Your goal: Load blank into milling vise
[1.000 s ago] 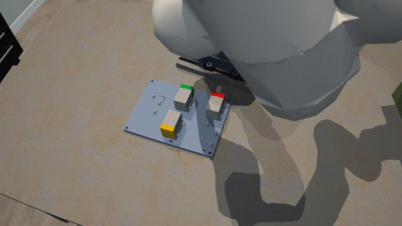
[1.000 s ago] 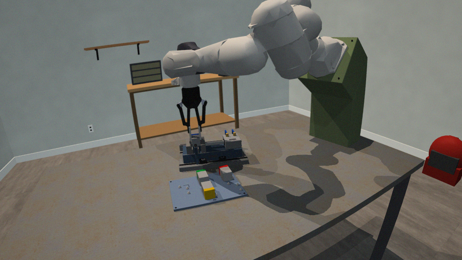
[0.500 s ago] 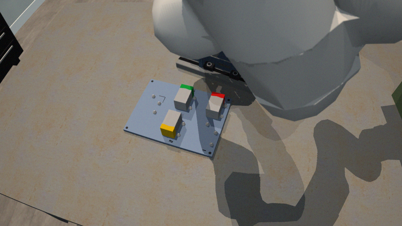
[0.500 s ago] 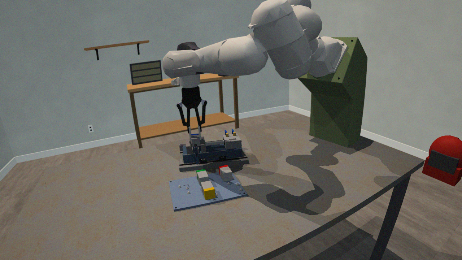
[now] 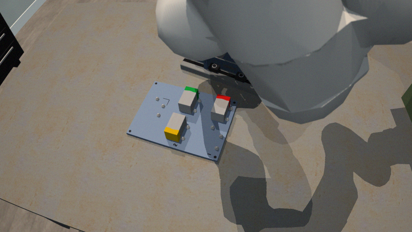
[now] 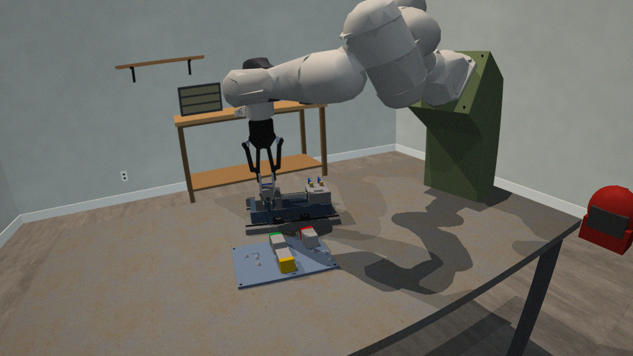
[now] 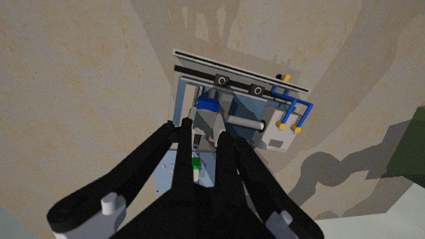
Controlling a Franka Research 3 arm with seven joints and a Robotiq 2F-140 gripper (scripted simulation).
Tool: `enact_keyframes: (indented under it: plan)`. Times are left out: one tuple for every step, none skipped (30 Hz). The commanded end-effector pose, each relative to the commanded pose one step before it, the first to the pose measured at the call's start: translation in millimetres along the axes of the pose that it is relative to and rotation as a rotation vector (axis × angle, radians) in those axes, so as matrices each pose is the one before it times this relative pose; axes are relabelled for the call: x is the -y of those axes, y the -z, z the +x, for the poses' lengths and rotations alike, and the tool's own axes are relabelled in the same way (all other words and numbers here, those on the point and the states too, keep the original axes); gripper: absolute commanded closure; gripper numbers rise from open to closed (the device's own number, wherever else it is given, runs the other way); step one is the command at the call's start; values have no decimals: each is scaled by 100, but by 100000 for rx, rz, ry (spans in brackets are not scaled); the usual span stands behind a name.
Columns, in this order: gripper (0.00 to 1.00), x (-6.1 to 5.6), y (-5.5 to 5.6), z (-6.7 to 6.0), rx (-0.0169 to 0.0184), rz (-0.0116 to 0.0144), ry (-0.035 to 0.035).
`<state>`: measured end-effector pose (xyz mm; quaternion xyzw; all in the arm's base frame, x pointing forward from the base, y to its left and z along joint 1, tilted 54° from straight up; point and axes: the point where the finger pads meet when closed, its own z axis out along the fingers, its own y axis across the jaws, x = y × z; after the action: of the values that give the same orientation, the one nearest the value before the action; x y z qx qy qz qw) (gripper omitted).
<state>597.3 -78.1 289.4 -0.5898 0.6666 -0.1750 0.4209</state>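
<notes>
My gripper (image 7: 204, 116) is shut on the grey blank with the blue end (image 7: 206, 114) and holds it down in the milling vise (image 7: 232, 109), on the side away from the hosed jaw block (image 7: 277, 129). The blue end points away from the infeed plate. In the exterior view the gripper (image 6: 266, 183) stands upright over the vise (image 6: 290, 207) with the blank (image 6: 268, 192) between its fingers. Whether the blank rests on the low bars or touches the jaw is hidden. The arm hides most of the vise in the top view.
The infeed plate (image 5: 186, 120) holds the green-ended blank (image 5: 188, 99), the red-ended blank (image 5: 220, 108) and the yellow-ended blank (image 5: 175, 127), with small pins around them. A green pedestal (image 6: 460, 128), a wooden table (image 6: 252, 141) and a red object (image 6: 608, 219) stand farther off.
</notes>
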Motion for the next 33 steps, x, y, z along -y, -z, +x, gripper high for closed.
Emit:
enact_keyframes:
  plan:
    - [100,134,28,182,-263,399,-836]
    - [100,0,0,0,0,0,0]
    - [100,0,0,0,0,0,0]
    - [100,0,0,0,0,0,0]
    - [100,0,0,0,0,0,0]
    - [100,0,0,0,0,0,0]
    - [100,0,0,0,0,0,0]
    - [100,-82,-16,-126,214,-306,669]
    - [100,41,5,54,-53,77,-167]
    - [100,41,5,54,-53,77,-167]
    - [100,41,5,54,-53,77,-167]
    - [100,41,5,54,-53,77,-167]
    - [100,0,0,0,0,0,0]
    - [100,0,0,0,0,0,0]
    - [100,0,0,0,0,0,0]
    - [100,0,0,0,0,0,0]
    - [100,0,0,0,0,0,0]
    - [100,0,0,0,0,0,0]
    - [100,0,0,0,0,0,0]
    - [100,0,0,0,0,0,0]
    - [100,0,0,0,0,0,0]
    - [100,0,0,0,0,0,0]
    - [100,0,0,0,0,0,0]
    - [100,0,0,0,0,0,0]
    - [100,-67,-5,-105,174,-224,584]
    - [100,26,10,60,-44,56,-146]
    - [100,26,10,60,-44,56,-146]
    - [100,26,10,59,-44,56,-146]
    - [100,26,10,59,-44,56,-146]
    - [100,0,0,0,0,0,0]
    - [100,0,0,0,0,0,0]
    - [100,0,0,0,0,0,0]
    - [100,0,0,0,0,0,0]
